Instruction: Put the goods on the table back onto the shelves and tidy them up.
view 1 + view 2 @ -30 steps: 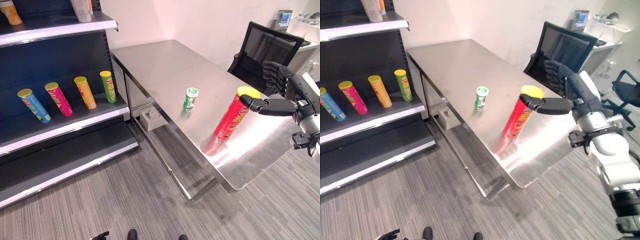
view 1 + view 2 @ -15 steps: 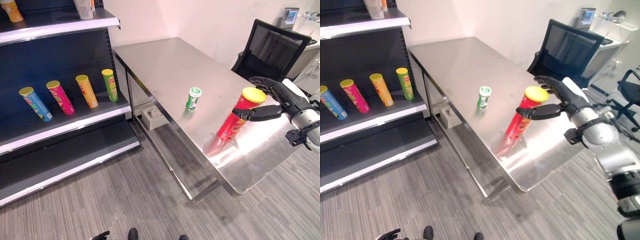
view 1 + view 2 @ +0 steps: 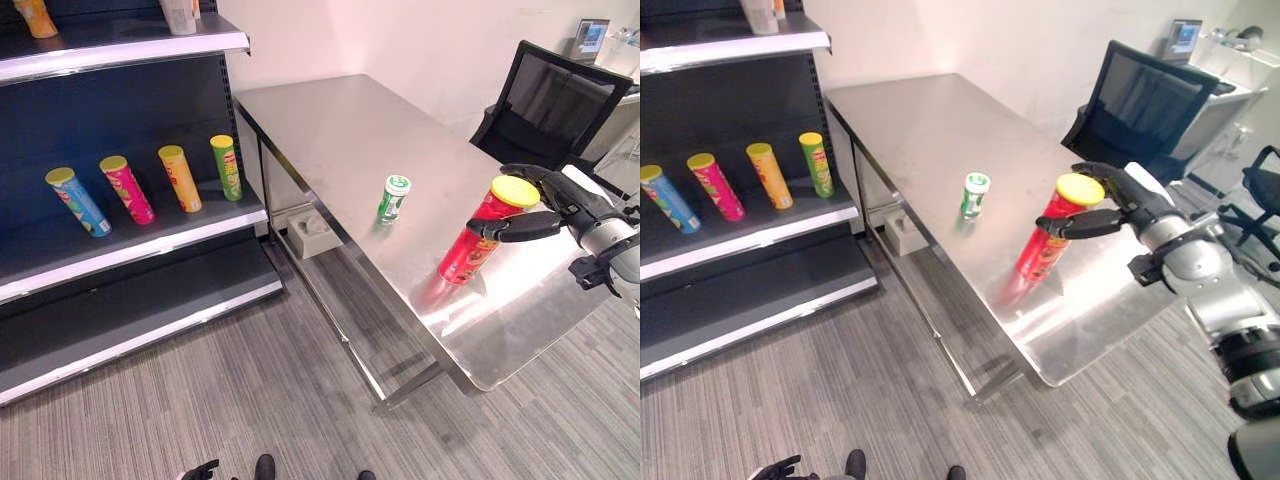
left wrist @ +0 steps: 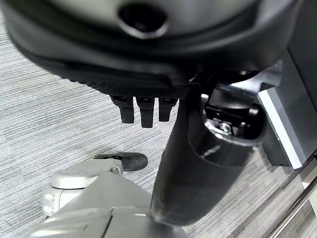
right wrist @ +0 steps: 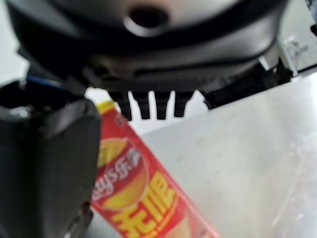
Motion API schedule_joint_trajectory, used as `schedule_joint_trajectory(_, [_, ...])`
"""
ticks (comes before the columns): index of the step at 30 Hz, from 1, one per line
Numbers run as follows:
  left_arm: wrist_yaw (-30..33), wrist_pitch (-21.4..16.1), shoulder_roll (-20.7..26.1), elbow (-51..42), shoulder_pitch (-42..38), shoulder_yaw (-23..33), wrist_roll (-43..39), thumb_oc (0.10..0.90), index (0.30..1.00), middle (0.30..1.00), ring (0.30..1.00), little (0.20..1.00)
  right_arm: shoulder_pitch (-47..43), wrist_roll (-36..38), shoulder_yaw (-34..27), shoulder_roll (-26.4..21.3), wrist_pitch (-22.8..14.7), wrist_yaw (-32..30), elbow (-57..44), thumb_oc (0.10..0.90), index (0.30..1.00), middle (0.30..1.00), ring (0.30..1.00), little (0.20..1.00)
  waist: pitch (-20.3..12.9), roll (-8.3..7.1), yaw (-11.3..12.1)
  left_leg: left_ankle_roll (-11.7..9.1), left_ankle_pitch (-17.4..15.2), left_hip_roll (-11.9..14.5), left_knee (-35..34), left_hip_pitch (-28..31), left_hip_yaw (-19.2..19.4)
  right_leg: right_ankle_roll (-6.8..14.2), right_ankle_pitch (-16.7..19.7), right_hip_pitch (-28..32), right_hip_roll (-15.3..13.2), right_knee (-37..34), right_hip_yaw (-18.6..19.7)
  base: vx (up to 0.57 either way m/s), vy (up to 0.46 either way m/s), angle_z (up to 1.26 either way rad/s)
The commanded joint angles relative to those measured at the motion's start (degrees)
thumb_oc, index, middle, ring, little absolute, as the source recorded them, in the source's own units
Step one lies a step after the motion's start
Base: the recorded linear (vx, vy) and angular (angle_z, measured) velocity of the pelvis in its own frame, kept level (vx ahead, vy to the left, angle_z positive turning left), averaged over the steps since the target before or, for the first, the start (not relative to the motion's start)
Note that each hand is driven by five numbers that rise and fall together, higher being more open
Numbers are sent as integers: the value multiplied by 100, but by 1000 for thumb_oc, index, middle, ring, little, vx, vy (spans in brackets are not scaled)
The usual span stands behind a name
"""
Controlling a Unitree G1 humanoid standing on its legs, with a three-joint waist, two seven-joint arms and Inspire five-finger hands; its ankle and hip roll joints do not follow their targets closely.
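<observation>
Right hand is around the upper part of the red can, thumb across the front and fingers round the back under the yellow lid; the hand is still open, not yet closed on it, and the can stands on the table, leaning a bit, not lifted. The right wrist view shows the red can right against the palm. Small green can stands alone mid-table, well apart from the hand, untouched. Shelf holds four cans in a row: blue, pink, orange, green. Left hand hangs low over the floor, fingers open, holding nothing. Progress: four cans look shelved, two goods left on the table; the red one is being picked and needs carrying to the shelf, then the small green one.
</observation>
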Motion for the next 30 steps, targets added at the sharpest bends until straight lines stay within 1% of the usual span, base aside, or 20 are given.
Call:
schedule_joint_trajectory(1, [-96,-160,103,169,-210,-531,-120,800,900,900,900,900,-1120,516,-62,-94,-232,-112,140,800,900,900,900,900,-106,-243,194,-215,-809,77,46,421,138,408,-100,-25,-336,78,-121,0,0,0])
schedule_joint_trajectory(2, [-99,-153,105,162,-213,-548,-138,800,900,900,900,900,-1144,647,-57,-48,-219,-80,145,800,900,900,900,900,-102,-245,197,-218,-809,78,46,415,140,408,-102,-22,-338,78,-134,0,0,0])
schedule_joint_trajectory(6, [-110,-149,102,142,-208,-567,-163,800,900,900,900,900,-1160,801,-57,20,-201,-59,162,800,900,900,900,900,-96,-244,204,-218,-810,74,46,410,135,409,-97,-19,-344,78,-133,0,0,0])
schedule_joint_trajectory(7, [-119,-140,104,137,-205,-573,-160,800,900,900,900,900,-1173,827,-17,34,-181,-30,194,765,848,848,848,848,-95,-241,208,-218,-809,71,46,411,132,409,-98,-18,-342,78,-144,0,0,0])
schedule_joint_trajectory(8, [-119,-140,104,137,-205,-572,-160,800,900,900,900,900,-1174,828,-16,34,-181,-30,194,671,707,707,707,707,-95,-241,208,-218,-809,71,46,411,132,409,-98,-18,-342,78,-144,0,0,0])
schedule_joint_trajectory(9, [-133,-134,117,120,-204,-580,-166,800,900,900,900,900,-1228,787,85,0,-142,16,220,400,300,300,300,300,-94,-250,217,-220,-807,69,46,405,130,410,-97,-19,-343,78,-144,0,0,0])
schedule_joint_trajectory(14, [-137,-126,118,125,-212,-586,-145,800,900,900,900,900,-1289,704,215,-73,-112,42,194,400,300,300,300,300,-99,-254,206,-225,-804,74,46,409,119,408,-104,-16,-345,78,-150,0,0,0])
schedule_joint_trajectory(17, [-134,-131,119,115,-212,-575,-146,800,900,900,900,900,-1264,638,173,-93,-130,10,180,400,300,300,300,300,-98,-247,200,-229,-803,79,46,408,113,409,-106,-19,-346,78,-161,0,0,0])
schedule_joint_trajectory(20, [-115,-132,129,88,-200,-541,-141,800,900,900,900,900,-1104,550,-49,-118,-179,-92,81,400,300,300,300,300,-98,-237,197,-227,-808,82,46,410,101,409,-109,-11,-341,78,-166,-5,-30,0])
schedule_joint_trajectory(21, [-75,-139,124,62,-203,-456,-129,800,900,900,900,900,-799,451,-547,-116,-282,-305,-246,400,300,300,300,300,-96,-198,164,-227,-811,90,46,407,71,401,-129,4,-330,78,-186,-4,-44,1])
schedule_joint_trajectory(22, [-75,-139,139,61,-206,-468,-129,800,900,900,900,900,-737,444,-605,-117,-277,-308,-270,400,300,300,300,300,-94,-209,178,-228,-811,90,46,408,68,401,-130,7,-330,78,-189,10,-108,11])
schedule_joint_trajectory(23, [-50,-134,144,11,-190,-359,-85,800,900,900,900,900,-224,327,-1425,16,-447,-604,-754,400,300,300,300,300,-100,-153,165,-227,-810,116,46,407,30,386,-173,32,-314,78,-209,25,-92,16])
schedule_joint_trajectory(24, [-43,-129,130,-4,-166,-307,-70,800,900,900,900,900,-102,270,-1670,62,-524,-708,-950,400,300,300,300,300,-107,-122,151,-228,-809,128,46,410,14,377,-191,42,-307,78,-217,38,-163,28])
schedule_joint_trajectory(25, [-6,-134,144,-52,-152,-228,-63,800,900,900,900,900,201,170,-2191,198,-647,-893,-1417,400,300,300,300,300,-105,-95,171,-238,-800,158,46,410,-39,355,-225,68,-280,78,-243,35,-140,18])
schedule_joint_trajectory(27, [12,-131,128,-119,-103,-129,-74,800,900,900,900,900,371,164,-2604,372,-833,-1034,-1869,400,300,300,300,300,-112,-39,195,-253,-782,203,46,399,-108,324,-283,82,-235,78,-249,34,-131,15])
schedule_joint_trajectory(29, [16,-140,115,-208,-66,-82,-114,800,900,900,900,900,473,156,-2863,520,-939,-1099,-2237,400,300,300,300,300,-108,-1,237,-279,-747,253,46,368,-182,284,-333,90,-185,78,-274,25,-146,16])
schedule_joint_trajectory(30, [15,-142,109,-299,-28,-23,-210,800,900,900,900,900,541,171,-3071,723,-1071,-1158,-2634,400,300,300,300,300,-90,40,291,-325,-700,336,46,315,-280,241,-390,84,-107,78,-300,15,-175,19])
